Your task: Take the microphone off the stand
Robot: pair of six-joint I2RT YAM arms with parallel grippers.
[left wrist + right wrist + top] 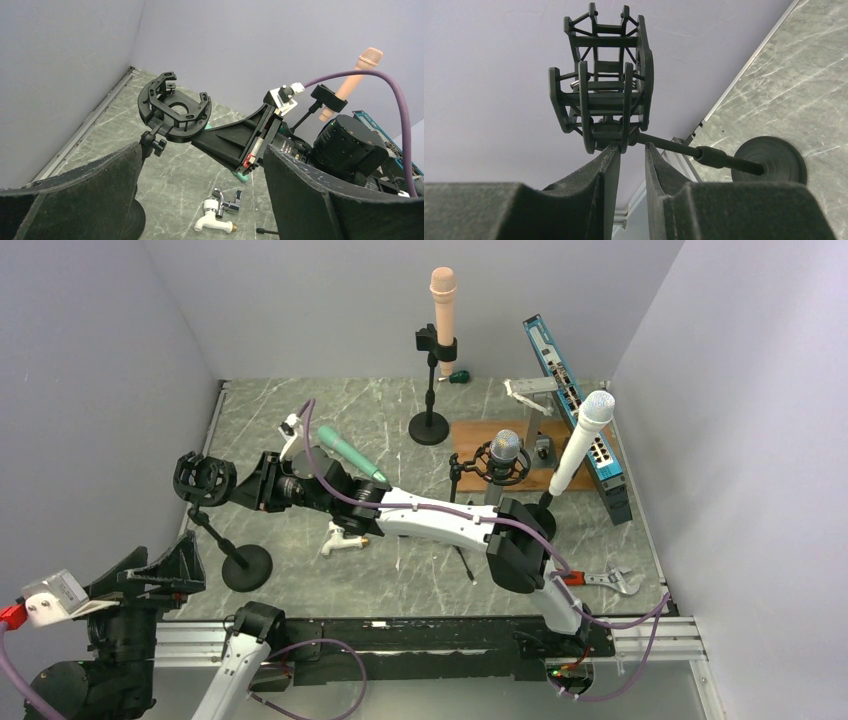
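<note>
the marbled worktop (400, 570) fills the middle of the top view. the right arm (440, 520) stretches across it from lower right towards the left. the left arm sits folded in the lower left corner.

a black stand (225, 540) leans at the left of the worktop on a round base, and the black shock mount (203, 478) at its top has nothing in it. the teal microphone (350, 453) is out of that mount. it lies slanted on the worktop just behind the right arm's wrist, left of centre.

the right gripper (631, 150) points at the underside of the shock mount. its fingers are drawn almost together with only a thin slit between them, and they hold nothing. the left gripper (201, 165) is spread wide and empty, its dark pads (70, 195) framing the mount from below.

at upper centre a peach microphone (443, 305) stands upright in a clip stand. at the right a white microphone (580, 440) tilts in another stand. beside it a silver microphone (505, 450) sits in its own mount over a wooden board (470, 435), with a blue network switch (580, 410) along the right wall.

a white tap (345, 537) lies under the right arm, and a wrench (615, 580) lies at lower right.
</note>
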